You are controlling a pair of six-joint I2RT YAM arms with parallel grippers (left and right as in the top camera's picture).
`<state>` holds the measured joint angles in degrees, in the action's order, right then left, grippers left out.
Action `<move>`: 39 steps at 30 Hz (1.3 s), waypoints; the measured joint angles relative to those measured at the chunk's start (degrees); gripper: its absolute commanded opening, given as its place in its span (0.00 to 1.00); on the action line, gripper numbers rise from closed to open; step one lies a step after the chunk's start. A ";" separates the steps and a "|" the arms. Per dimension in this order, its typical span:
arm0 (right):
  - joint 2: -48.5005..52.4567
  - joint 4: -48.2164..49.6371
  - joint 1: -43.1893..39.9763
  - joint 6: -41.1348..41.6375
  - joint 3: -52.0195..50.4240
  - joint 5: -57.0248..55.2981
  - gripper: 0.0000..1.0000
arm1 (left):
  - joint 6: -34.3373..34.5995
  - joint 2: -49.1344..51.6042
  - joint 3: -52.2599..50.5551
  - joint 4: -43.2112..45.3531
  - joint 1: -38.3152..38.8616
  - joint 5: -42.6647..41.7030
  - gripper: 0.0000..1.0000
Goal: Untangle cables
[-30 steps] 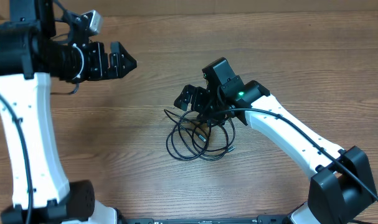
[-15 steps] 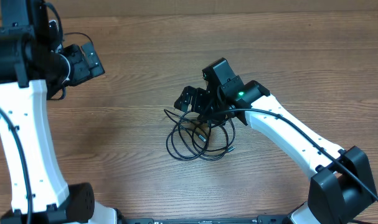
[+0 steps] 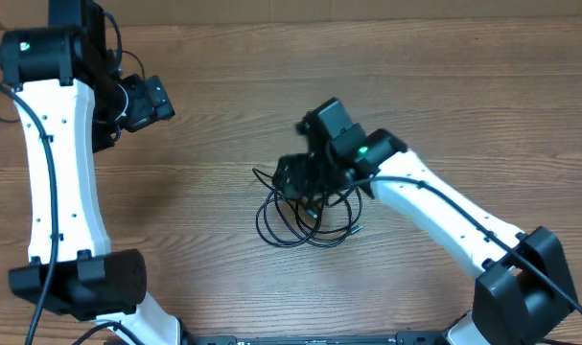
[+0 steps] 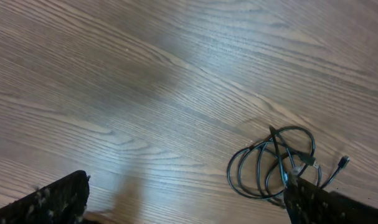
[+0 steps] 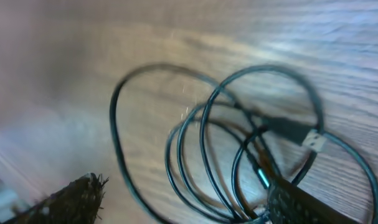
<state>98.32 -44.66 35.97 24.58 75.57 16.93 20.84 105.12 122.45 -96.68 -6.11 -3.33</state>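
A brown wood-grain bench (image 3: 444, 86) is seen beneath both arms. The left pincer (image 3: 159, 101) is held released at the far left, well apart from everything else. The right pincer (image 3: 296, 177) is spread wide over the upper edge of the thin black cables (image 3: 305, 218), which are coiled loosely near the bench's middle. No loop is clamped. A silvery-tipped plug (image 5: 312, 140) is shown among the loops.

table (image 3: 223, 57): wood grain, smooth, slight sheen
cables (image 4: 273, 163): black plastic jacket, glossy
plug (image 5: 313, 140): silvery metal tip
arm shells (image 3: 56, 172): white plastic, glossy; joints matt black
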 measured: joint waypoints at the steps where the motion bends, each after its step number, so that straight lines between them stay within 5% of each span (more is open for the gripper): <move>1: 0.00 -0.52 1.66 -2.43 0.00 -0.59 0.81 | 0.00 0.48 -0.28 0.00 0.00 -0.22 1.00; 11: 1.42 -0.85 5.68 -7.15 -3.04 -4.94 0.52 | 0.00 0.92 -0.52 0.00 0.00 -0.74 1.00; 15: 1.88 -0.37 5.68 -7.72 -3.06 -4.76 0.49 | 0.00 0.94 -0.61 0.00 0.00 -0.74 1.00; 18: 2.27 -0.31 5.68 -7.89 -3.06 -4.72 0.28 | 0.00 0.94 -0.61 0.02 0.00 -0.74 1.00; 20: 2.95 -0.02 5.68 -7.61 -3.06 -4.76 0.04 | 0.00 0.94 -0.61 0.00 0.00 -0.74 1.00; 30: 4.28 -3.04 5.68 -0.50 0.68 -2.16 0.04 | -0.24 0.94 -0.63 0.02 0.00 -2.14 1.00; 39: 0.83 -9.86 5.68 5.66 23.15 -1.49 0.04 | -3.06 0.94 -2.32 0.02 0.13 -9.14 1.00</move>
<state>99.15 -54.52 41.65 30.24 98.72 15.44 17.78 106.06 120.14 -96.66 -5.98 -12.47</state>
